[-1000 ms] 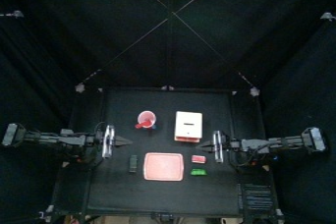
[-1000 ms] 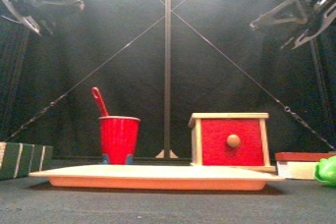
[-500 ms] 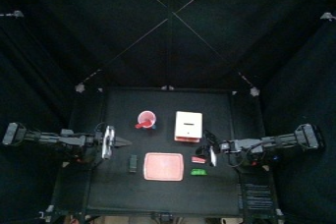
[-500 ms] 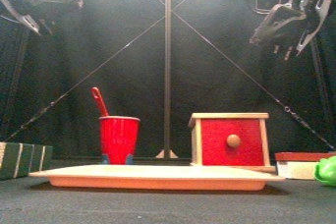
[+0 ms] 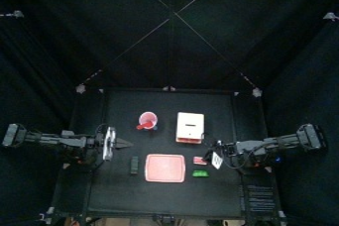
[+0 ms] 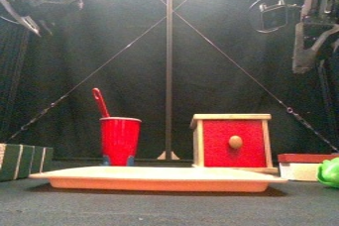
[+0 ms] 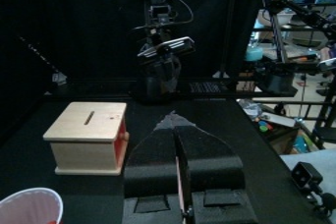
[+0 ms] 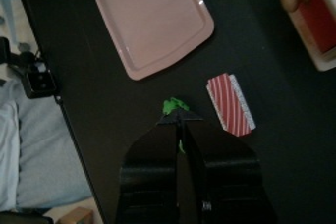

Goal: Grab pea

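Note:
The pea [image 8: 171, 106] is a tiny bright green piece on the black table, just beyond the tips of my right gripper [image 8: 178, 123], whose jaws are shut and empty. In the top view the pea [image 5: 197, 173] lies right of the pink tray [image 5: 165, 169], near the table's front, with my right gripper [image 5: 213, 158] just behind and right of it. In the front view the pea [image 6: 330, 171] shows at the right edge, and the right gripper [image 6: 307, 44] hangs high above. My left gripper [image 5: 127, 144] rests shut at the table's left [image 7: 178, 140].
A small red-pink striped block [image 8: 233, 103] lies beside the pea. A wooden box with a red front [image 5: 191, 125] and a red cup [image 5: 146, 122] stand behind the tray. A dark oblong piece [image 5: 134, 166] lies left of the tray.
My right arm has swung toward the table's front and turned, so its gripper now points down over the pea. The left arm has not moved.

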